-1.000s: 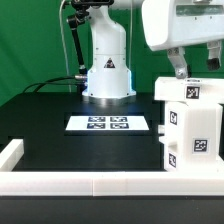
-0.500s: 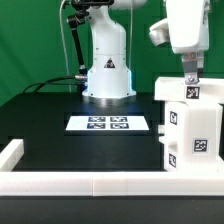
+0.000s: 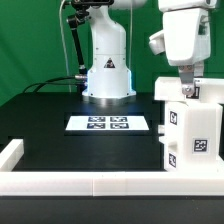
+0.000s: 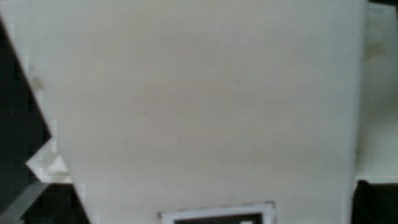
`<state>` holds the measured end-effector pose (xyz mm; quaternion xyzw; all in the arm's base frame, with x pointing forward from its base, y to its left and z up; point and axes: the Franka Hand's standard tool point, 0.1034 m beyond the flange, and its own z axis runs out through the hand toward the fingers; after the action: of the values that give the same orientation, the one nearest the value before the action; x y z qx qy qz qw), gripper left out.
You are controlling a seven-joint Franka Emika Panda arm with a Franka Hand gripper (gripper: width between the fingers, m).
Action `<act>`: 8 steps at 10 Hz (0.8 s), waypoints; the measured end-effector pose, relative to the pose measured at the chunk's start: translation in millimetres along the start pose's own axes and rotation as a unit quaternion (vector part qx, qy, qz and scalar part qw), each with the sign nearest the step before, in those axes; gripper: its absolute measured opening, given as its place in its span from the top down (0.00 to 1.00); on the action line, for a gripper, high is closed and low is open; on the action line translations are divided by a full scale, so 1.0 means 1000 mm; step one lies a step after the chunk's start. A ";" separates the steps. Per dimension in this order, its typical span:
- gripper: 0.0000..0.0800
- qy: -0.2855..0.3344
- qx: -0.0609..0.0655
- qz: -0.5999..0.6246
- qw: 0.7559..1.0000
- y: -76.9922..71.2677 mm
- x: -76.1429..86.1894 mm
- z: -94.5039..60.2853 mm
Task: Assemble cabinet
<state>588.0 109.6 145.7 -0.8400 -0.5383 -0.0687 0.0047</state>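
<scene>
Hanging right over the cabinet (image 3: 192, 128), the gripper (image 3: 190, 88) has its fingers spread wide and holds nothing. The cabinet is one big white box w/ black-and-white tags, standing on the black desk (image 3: 60, 140) at the exterior view's right. In the wrist view, its white top (image 4: 196, 110) fills nearly the whole pic. Looks like the box is already built up, but I can't tell if doors or a top piece are missing. No loose parts show. Count: 1 cabinet, 1 marker board (image 3: 107, 123), white border rails (image 3: 90, 184) along the front and a corner at left.
</scene>
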 end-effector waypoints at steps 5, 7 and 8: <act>0.31 -0.001 0.001 0.028 1.000 0.001 -0.002 0.001; 0.31 -0.001 0.002 0.111 0.994 0.002 -0.004 0.002; 0.31 -0.001 0.002 0.149 0.989 0.002 -0.004 0.002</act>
<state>588.0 105.0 143.5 -0.9108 -0.4073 -0.0655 0.0162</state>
